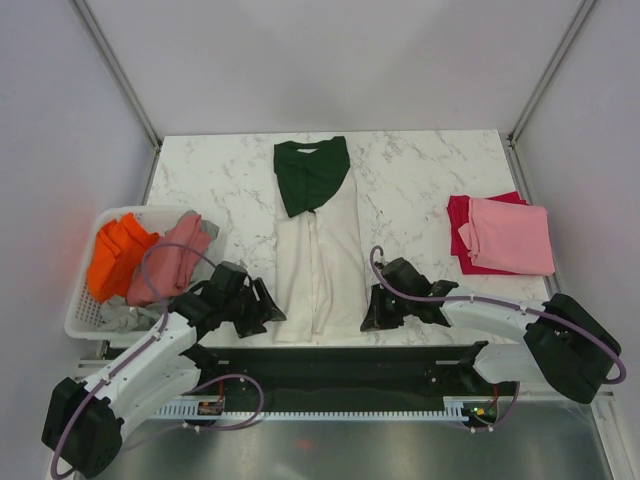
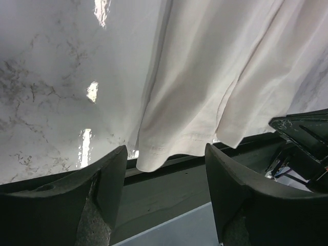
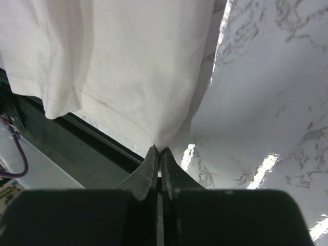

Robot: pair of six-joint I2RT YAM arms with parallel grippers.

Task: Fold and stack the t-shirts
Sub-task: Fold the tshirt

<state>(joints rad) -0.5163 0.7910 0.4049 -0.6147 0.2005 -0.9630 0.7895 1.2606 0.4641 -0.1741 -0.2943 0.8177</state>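
Observation:
The cream t-shirt (image 1: 320,250) lies folded into a long strip down the middle of the marble table, with its dark green sleeves (image 1: 312,175) at the far end. Its hem (image 2: 169,148) hangs slightly over the near edge. My left gripper (image 1: 268,310) is at the hem's left corner, open, and the cloth edge lies just beyond its fingertips (image 2: 115,159). On the hem's right corner my right gripper (image 1: 370,318) is shut, pinching the cream cloth (image 3: 128,61) at its tips (image 3: 160,149). A folded pink t-shirt (image 1: 510,235) rests on a crimson one (image 1: 460,225) at the right.
A white slatted basket (image 1: 80,320) at the left edge holds orange (image 1: 118,255), dusty-rose (image 1: 170,258) and grey (image 1: 208,230) t-shirts. A dark rail (image 1: 340,365) runs along the table's near edge between the arm bases. Walls close in the back and both sides.

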